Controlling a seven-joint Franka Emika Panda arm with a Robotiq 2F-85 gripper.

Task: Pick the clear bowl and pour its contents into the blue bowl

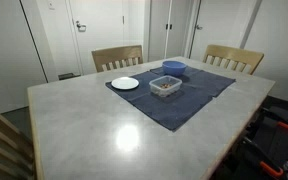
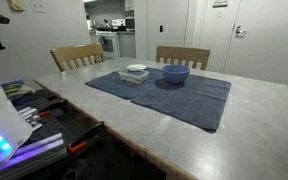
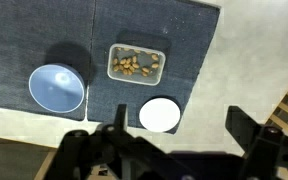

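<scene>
Our gripper [image 3: 177, 125] hangs wide and empty, the clear bowl [image 3: 136, 62] sits near the blue bowl [image 3: 56, 88], and we fear pinching its low wall crookedly could tip it, spilling the brown pieces [image 3: 129, 69] early.

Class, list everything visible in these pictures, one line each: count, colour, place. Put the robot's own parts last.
table: one, pale grey, fills the scene
mats: two, dark blue, on the table
clear bowl: one, transparent, on one mat
pieces: several, brown, inside the clear bowl
blue bowl: one, blue, on the other mat, looks empty
plate: one, white, at a mat's edge
chairs: three, wooden, around the table
pincer: one, black, open, above the plate
</scene>
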